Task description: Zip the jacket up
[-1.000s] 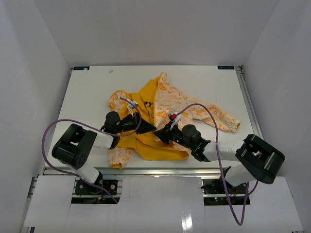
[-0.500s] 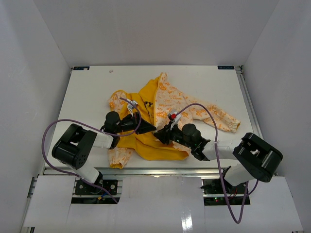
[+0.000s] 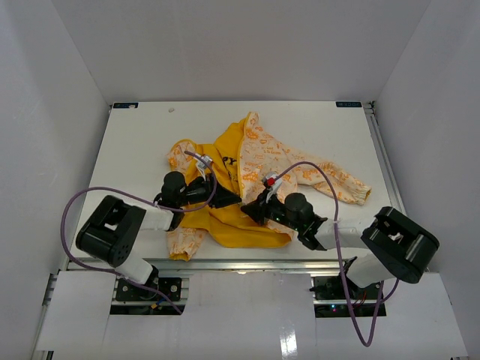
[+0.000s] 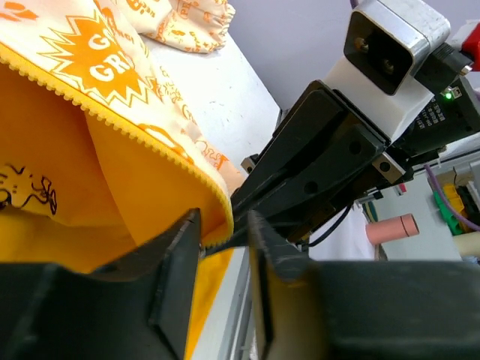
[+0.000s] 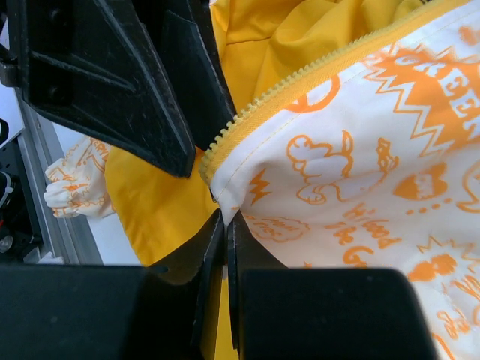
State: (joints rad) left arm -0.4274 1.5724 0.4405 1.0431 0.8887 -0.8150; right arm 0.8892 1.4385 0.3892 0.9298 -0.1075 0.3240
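Note:
The jacket [image 3: 255,154] lies open in the middle of the table, cream with orange print outside, yellow lining up. Both grippers meet at its near hem. My right gripper [image 3: 250,211] [image 5: 226,217] is shut on the cream bottom corner of the jacket [image 5: 360,165], just below the lower end of the yellow zipper [image 5: 300,79]. My left gripper [image 3: 229,199] [image 4: 225,225] stands open, a clear gap between its fingers. The same front's toothed zipper edge [image 4: 112,124] curls down against its left finger [image 4: 176,262]. The right gripper's black fingers lie just beyond that gap.
One sleeve [image 3: 352,187] stretches toward the right side of the white table [image 3: 150,135], another cuff [image 3: 184,244] lies near the front metal rail [image 3: 247,262]. Purple cables [image 3: 82,199] loop over both arms. White walls enclose the table on three sides.

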